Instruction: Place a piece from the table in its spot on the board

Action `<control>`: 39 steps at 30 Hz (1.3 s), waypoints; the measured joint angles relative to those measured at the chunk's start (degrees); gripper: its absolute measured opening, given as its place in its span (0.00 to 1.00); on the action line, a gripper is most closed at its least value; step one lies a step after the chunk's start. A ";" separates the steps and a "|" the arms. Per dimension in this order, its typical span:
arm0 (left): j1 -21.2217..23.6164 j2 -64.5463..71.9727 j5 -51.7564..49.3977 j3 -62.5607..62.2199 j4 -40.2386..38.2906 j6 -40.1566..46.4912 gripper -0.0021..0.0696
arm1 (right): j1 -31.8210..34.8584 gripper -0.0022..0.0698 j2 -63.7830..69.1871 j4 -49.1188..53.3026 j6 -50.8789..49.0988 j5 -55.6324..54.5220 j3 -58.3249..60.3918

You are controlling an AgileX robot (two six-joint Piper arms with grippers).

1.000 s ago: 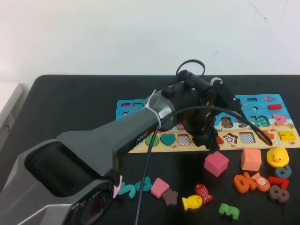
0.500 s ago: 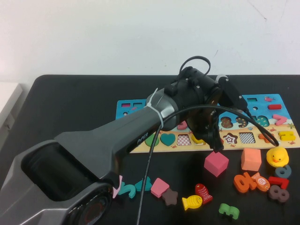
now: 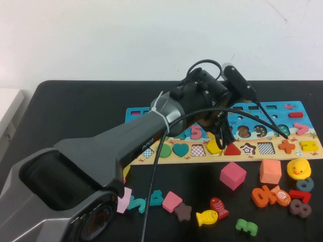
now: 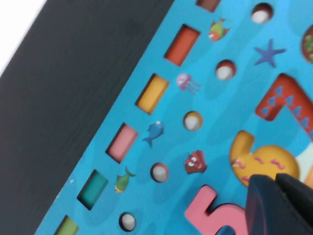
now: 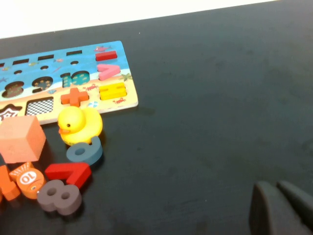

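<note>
Pieces lie loose on the black tabletop (image 3: 75, 111) on the robot's side of the board (image 3: 282, 128), nearer than the left hand (image 3: 221, 135): a pink cube (image 3: 232, 176), an orange cube (image 3: 270, 171), a yellow duck (image 3: 298, 168), two fish (image 3: 213, 213), a brown star (image 3: 182, 212), a green 3 (image 3: 247, 226) and a cluster of numbers (image 3: 292, 196) below the duck. The board lies flat, its bottom row of shape slots partly filled: a teal heart (image 3: 180, 149), a yellow piece (image 3: 213, 146) and a red triangle (image 3: 231, 149) sit right under the left hand, an orange cross (image 3: 286, 146) further toward the duck. The left hand hovers well above the board's middle; its fingers (image 4: 281, 205) look closed together with nothing between them, just beside a pink 5 (image 4: 215, 213) seated in the board. The right hand (image 5: 281, 208) hangs over bare tabletop, well apart from the board's corner and the duck, its fingers close together and holding nothing.
</note>
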State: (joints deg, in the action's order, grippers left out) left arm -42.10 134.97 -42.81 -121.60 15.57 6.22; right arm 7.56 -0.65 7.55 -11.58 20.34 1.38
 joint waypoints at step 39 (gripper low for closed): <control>-0.93 -11.44 3.28 7.56 -2.43 -2.85 0.03 | 0.00 0.06 0.00 0.00 0.00 0.00 0.00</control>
State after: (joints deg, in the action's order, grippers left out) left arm -43.03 123.53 -39.53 -114.04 13.15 3.38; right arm 7.56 -0.65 7.55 -11.58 20.34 1.38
